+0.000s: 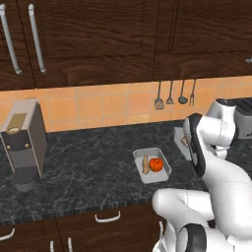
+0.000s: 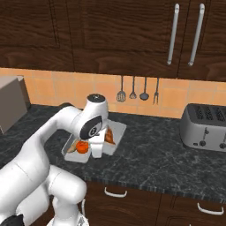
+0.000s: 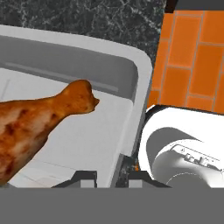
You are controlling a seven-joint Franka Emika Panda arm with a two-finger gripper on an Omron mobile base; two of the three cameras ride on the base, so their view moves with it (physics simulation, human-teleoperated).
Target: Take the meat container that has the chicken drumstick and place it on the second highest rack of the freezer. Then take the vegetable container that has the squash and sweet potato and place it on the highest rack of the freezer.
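End effector (image 3: 113, 178) straddles the meat container's rim (image 3: 141, 94), fingers apart beside the drumstick (image 3: 39, 120); I'd close squarely, then lift level.

The arm (image 1: 216, 162) is built of glossy white, rounded segments joined by dark grey to black bands at the joints. A black oval panel with a small round white mark sits on the side of its wrist (image 2: 91, 126), whose end cap is a flat dark grey disc. Two small dark finger tips (image 3: 87, 177) rise from the gripper (image 3: 113, 179).

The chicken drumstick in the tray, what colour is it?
Glossy orange-brown with darker mottled patches; the chicken drumstick shows best in the hand view.
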